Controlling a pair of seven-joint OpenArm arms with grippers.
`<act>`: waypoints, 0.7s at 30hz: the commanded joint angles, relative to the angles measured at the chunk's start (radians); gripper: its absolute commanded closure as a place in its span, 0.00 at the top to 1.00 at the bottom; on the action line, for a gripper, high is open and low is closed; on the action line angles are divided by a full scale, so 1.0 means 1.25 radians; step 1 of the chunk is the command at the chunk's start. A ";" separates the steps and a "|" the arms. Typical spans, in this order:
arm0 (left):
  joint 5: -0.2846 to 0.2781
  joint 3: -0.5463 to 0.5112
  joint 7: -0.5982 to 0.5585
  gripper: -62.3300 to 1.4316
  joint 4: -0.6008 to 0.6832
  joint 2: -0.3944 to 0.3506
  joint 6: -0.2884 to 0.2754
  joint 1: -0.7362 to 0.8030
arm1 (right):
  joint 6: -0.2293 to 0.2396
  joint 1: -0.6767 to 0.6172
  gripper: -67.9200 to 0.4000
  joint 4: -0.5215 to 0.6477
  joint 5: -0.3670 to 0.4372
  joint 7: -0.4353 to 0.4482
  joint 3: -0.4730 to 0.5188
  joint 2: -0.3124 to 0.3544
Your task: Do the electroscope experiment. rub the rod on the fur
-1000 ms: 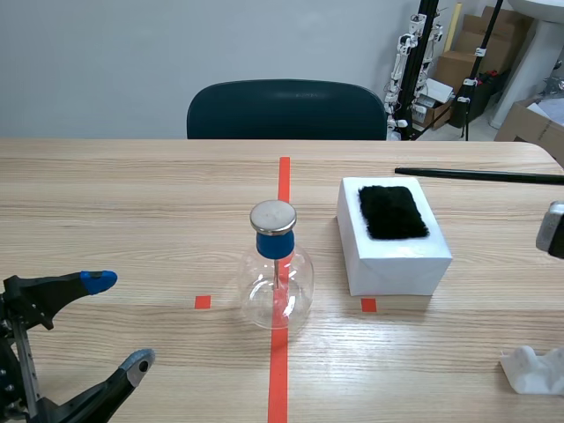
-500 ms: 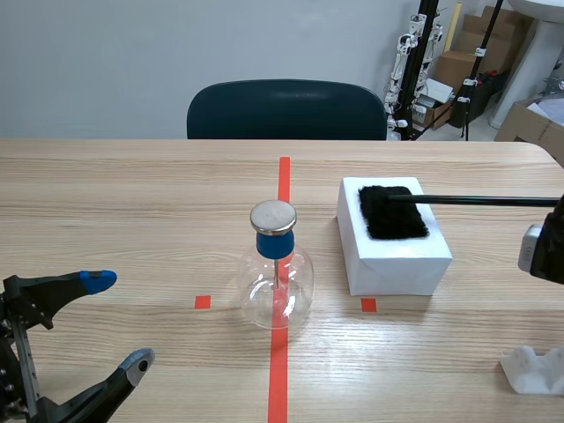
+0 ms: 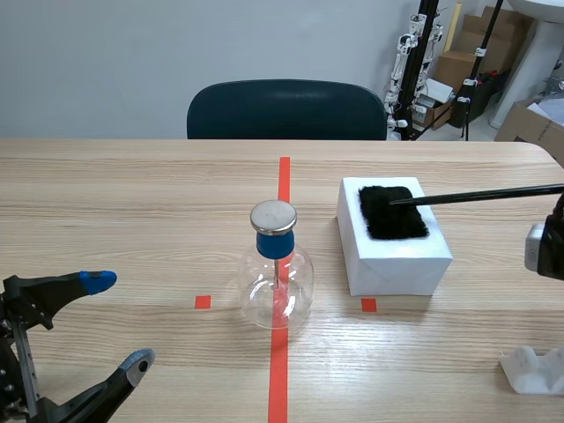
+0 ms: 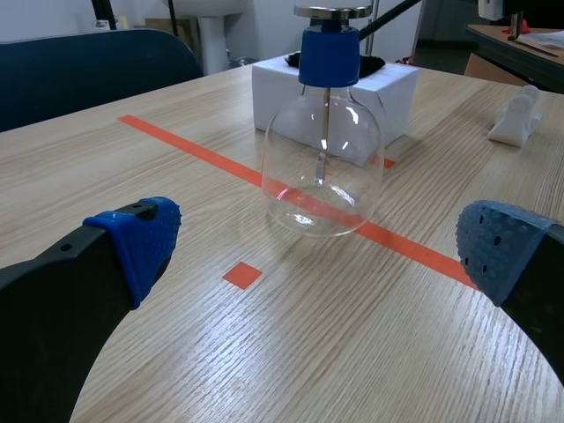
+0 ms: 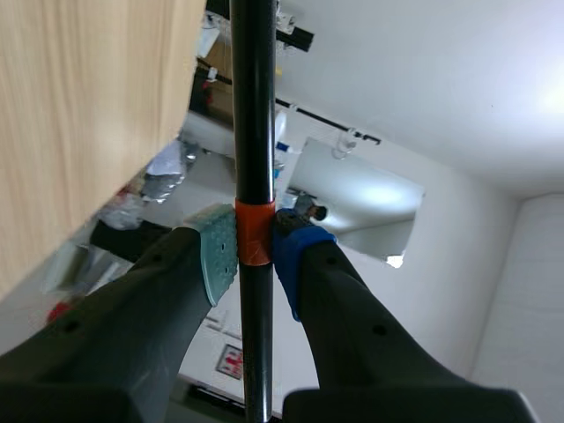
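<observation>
Black slim orange-banded rod (image 3: 476,195), clamped in the right gripper (image 5: 254,251), touches its tip to the black fur patch (image 3: 393,211) atop the white box (image 3: 397,260) toward the wooden table's (image 3: 132,194) right edge, while the left gripper (image 3: 118,320) gapes.

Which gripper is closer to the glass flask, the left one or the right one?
Left. The left gripper sits open at the near left of the flask; the right gripper, shut on the rod, is farther off, beyond the white box.

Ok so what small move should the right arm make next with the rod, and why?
Probably draw the rod back across the fur in a short stroke: its tip appears to rest on the fur, and the right gripper is shut on it.
</observation>
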 commanded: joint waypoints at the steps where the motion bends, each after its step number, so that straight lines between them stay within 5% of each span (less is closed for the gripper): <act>1: -0.005 -0.003 -0.014 1.00 0.015 0.000 0.001 -0.002 | -0.015 0.027 0.00 0.010 0.002 -0.008 0.008 0.035; 16: -0.005 -0.003 -0.016 1.00 0.015 0.000 0.001 0.000 | -0.036 0.034 0.00 0.010 -0.038 0.085 0.008 0.072; 21: -0.005 -0.003 -0.016 1.00 0.015 0.000 0.001 0.000 | -0.035 0.034 0.00 0.010 -0.040 0.026 0.008 0.072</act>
